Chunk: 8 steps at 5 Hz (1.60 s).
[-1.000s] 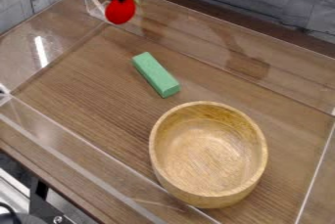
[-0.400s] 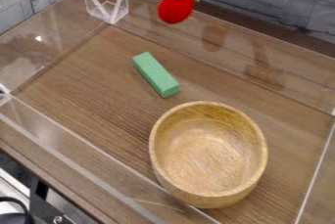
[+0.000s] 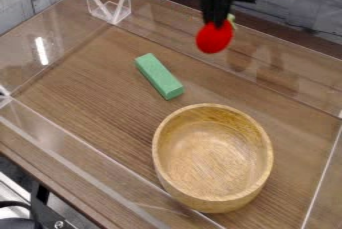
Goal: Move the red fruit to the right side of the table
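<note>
End effector (image 3: pixel 215 23) clenched on red fruit (image 3: pixel 214 39), fruit hanging under it over far part of counter (image 3: pixel 91 109); presumably lifted for carrying sideways above green block (image 3: pixel 159 77) and wooden bowl (image 3: pixel 213 158) without bumping either.

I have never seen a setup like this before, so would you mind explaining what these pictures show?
The pictures come from one camera that looks down at a brown wood-grain table. The machine is a single robot arm. Only its dark end shows, at the top of the picture, where the gripper, its "hand", points down. At its tip is a red fruit, which it appears to grip; the fingers themselves are hard to make out. On the table lie a green rectangular block and, nearer the camera, a large round wooden bowl. Low clear plastic walls run around the table's edges.
</note>
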### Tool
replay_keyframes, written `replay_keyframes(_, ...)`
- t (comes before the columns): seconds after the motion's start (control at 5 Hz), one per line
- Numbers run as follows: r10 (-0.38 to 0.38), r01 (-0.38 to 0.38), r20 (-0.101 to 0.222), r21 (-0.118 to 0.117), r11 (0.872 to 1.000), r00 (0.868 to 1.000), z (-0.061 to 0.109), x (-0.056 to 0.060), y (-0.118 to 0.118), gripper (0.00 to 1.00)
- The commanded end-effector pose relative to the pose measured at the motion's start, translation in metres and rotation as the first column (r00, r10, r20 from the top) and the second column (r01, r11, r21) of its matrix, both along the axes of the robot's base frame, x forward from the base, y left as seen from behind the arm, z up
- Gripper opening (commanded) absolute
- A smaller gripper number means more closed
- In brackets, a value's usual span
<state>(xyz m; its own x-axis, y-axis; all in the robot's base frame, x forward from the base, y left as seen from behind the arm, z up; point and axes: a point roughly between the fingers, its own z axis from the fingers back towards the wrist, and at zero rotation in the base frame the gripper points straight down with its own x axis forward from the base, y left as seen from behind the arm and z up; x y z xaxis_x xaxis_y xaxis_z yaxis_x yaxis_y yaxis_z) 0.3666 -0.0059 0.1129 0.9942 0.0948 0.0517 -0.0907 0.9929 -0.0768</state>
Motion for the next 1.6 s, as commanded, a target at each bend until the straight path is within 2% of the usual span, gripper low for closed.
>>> replay_keyframes(0.0,0.013,-0.014,0.093,0.01,1.0,0.996,0.022,0.002,-0.003,0.0)
replay_keyframes(0.2,0.023,-0.024,0.094,0.014,1.0,0.995,0.01,0.003,0.006,0.0)
replay_keyframes(0.6,0.102,-0.104,0.107,0.014,0.994,0.989,0.001,0.003,0.023,0.0)
replay_keyframes(0.8,0.078,-0.08,0.111,0.016,0.997,0.991,-0.014,0.003,0.018,0.0)
replay_keyframes(1.2,0.035,-0.037,0.125,0.01,0.999,0.991,-0.033,0.005,0.011,0.0)
replay_keyframes(1.4,0.008,-0.008,0.139,0.004,1.0,0.99,-0.031,0.005,0.01,0.0)
